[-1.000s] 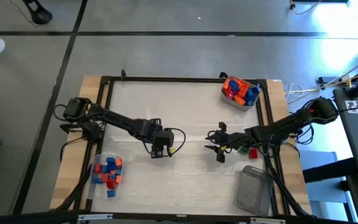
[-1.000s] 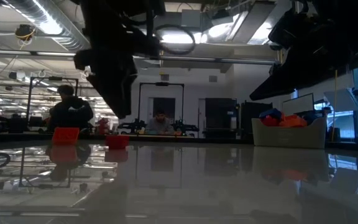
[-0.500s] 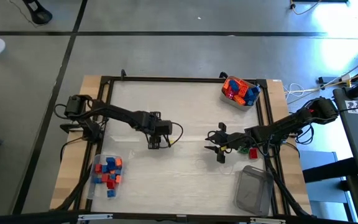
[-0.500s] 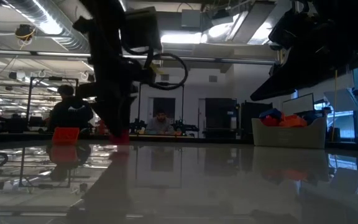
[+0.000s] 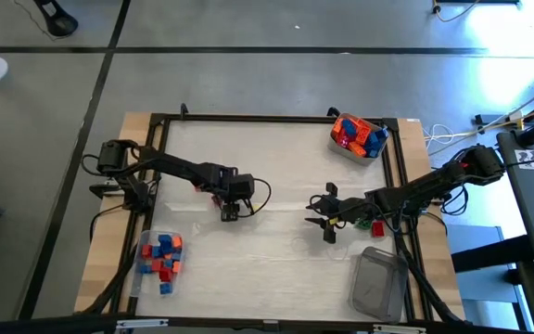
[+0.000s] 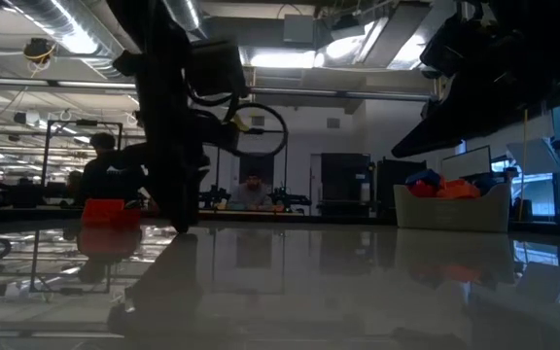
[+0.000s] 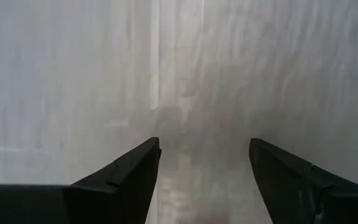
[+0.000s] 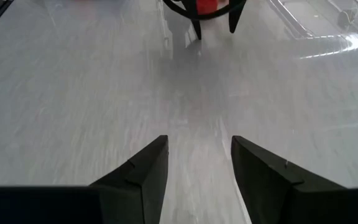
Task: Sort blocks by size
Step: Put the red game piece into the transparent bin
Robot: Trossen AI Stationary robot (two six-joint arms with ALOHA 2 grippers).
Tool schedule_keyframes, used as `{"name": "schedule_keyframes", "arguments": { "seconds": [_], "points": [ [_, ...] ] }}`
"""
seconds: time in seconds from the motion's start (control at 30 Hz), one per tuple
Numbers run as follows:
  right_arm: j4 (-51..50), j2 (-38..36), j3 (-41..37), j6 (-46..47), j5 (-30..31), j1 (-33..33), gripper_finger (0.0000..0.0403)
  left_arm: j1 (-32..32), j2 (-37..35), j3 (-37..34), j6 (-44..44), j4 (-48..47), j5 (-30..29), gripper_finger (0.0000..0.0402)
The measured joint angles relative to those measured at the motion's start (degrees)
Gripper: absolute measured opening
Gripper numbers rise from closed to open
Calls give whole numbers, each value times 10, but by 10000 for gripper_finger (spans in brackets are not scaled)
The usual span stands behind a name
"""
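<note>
My left gripper is open, fingers pointing down, low over the table's middle left; the left wrist view shows only bare table between its fingers. In the right wrist view a red block shows just beyond this gripper. Another red block rests on the table further left. My right gripper is open and empty over the table's middle right. More blocks fill two tubs.
A tub of orange, red and blue blocks stands at the far right corner. A clear tub with red and blue blocks stands at the near left. A clear tub stands at the near right. A green block lies by the right arm.
My left gripper has gone toward the table's far edge and a little left, and down close to the table. In the low view it now stands in front of one of the two red blocks and hides it.
</note>
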Motion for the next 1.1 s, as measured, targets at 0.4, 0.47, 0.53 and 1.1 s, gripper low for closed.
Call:
{"name": "schedule_keyframes", "arguments": {
  "seconds": [0.4,0.47,0.53,1.1],
  "points": [
    [0,0,0,-2,9,0,176,-32,-16,43,-58,-90,-2,237],
    [-1,0,0,-2,9,0,176,-41,-37,43,-85,-130,-4,237],
    [-4,0,0,-1,9,0,176,-48,-60,40,-117,-164,-19,237],
    [0,0,0,3,9,0,176,-49,-193,-128,-12,-127,-51,237]
  ]
}}
